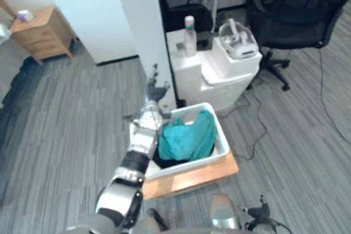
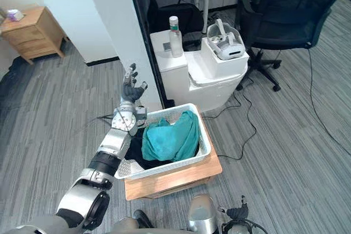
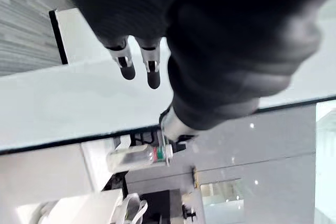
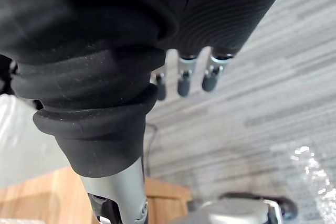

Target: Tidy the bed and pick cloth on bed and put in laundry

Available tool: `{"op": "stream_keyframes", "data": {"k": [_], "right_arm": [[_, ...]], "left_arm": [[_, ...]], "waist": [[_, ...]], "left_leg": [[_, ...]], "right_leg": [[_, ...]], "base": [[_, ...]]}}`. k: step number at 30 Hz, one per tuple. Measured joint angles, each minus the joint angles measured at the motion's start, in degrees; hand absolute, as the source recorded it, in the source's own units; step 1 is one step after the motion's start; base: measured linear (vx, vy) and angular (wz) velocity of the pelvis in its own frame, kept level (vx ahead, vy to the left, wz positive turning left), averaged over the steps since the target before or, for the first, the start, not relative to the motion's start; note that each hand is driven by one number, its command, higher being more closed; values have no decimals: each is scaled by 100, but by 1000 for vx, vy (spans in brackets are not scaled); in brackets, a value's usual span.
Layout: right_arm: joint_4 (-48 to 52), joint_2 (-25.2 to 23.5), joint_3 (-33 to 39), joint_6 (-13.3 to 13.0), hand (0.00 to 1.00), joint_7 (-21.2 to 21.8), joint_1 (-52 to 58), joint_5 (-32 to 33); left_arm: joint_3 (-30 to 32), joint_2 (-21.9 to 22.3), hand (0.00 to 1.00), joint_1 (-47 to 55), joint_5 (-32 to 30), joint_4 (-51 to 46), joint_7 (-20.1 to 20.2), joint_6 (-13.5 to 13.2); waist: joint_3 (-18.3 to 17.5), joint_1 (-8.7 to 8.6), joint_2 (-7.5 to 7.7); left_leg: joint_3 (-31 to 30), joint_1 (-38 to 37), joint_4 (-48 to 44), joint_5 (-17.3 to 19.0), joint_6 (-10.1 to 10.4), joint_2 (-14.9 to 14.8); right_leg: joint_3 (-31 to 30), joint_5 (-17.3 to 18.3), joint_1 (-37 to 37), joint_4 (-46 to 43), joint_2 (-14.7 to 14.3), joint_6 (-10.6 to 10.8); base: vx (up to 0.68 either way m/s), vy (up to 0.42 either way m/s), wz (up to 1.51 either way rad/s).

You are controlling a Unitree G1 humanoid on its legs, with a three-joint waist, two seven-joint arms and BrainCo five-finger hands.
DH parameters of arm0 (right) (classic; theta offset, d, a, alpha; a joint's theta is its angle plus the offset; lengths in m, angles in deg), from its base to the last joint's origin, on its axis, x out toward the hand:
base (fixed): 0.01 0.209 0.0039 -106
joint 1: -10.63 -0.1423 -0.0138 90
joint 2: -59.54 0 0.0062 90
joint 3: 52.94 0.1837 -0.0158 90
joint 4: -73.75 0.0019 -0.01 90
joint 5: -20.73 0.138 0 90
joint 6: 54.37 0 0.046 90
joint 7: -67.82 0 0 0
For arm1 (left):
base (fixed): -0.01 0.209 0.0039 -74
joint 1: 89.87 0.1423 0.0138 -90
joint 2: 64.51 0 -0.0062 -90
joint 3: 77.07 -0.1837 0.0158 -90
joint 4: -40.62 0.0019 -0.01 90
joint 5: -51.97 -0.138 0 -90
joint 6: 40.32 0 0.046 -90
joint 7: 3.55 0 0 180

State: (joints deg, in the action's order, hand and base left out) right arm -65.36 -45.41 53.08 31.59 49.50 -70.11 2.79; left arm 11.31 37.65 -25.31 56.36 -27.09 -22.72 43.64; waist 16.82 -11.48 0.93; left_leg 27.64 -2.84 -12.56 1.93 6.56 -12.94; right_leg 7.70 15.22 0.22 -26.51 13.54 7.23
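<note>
White laundry basket (image 2: 204, 147) mid-frame on wooden platform (image 2: 175, 182) | teal cloth (image 2: 170, 138) heaped inside, over dark garment (image 2: 135, 152) | left hand (image 2: 130, 89) raised upper-left of basket, fingers spread, empty | right hand (image 4: 184, 77) over grey floor, fingers relaxed, empty | risk: raised hand clipping white partition (image 2: 109, 15) if swung.

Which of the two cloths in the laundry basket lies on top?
The teal cloth: it is heaped over the black cloth, which peeks out at the left side of the white basket.

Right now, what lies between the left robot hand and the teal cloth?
In the right eye view, only the lower end of the white partition and the white basket's rim lie between the left robot hand and the teal cloth.
</note>
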Motion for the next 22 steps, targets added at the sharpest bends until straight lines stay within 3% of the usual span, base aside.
{"op": "stream_keyframes", "data": {"k": [2,4,9,11,16,22], "right_arm": [[-76,13,59,14,0,78,-3,1],[-237,67,172,43,0,155,-18,10],[-453,133,254,155,0,320,-156,66],[-468,188,271,195,0,384,-171,204],[-627,174,372,195,0,545,-484,572],[-826,170,355,140,0,733,-784,660]], "left_arm": [[158,-52,0,431,269,-236,25,-61],[378,-181,0,910,707,-271,158,-161],[1005,-265,0,2257,1532,-47,621,-207],[1294,-250,0,2596,1575,862,792,-139],[2087,-131,0,2973,1519,2723,993,158],[2656,157,0,3399,1102,3744,1209,445]], "waist": [[-19,71,-32],[-72,253,-97],[-209,338,-174],[-287,489,-220],[-325,607,-221],[-429,742,-232]], "left_leg": [[-77,2,-15,0,-1,11],[-101,10,-30,-1,-2,9],[-256,10,-6,0,-1,-2],[-275,-9,32,-2,-1,-10],[-282,-81,82,-5,-1,-15],[-247,-113,321,-172,-30,-11]], "right_leg": [[76,0,-85,70,2,0],[123,0,-138,127,0,0],[300,-22,-339,384,-41,7],[330,-61,-413,523,-75,8],[401,-199,-640,855,-116,26],[470,-378,-728,1165,-158,21]], "base": [[34,10,19],[27,4,9],[25,-3,15],[33,-8,3],[16,3,2],[5,7,3]]}}
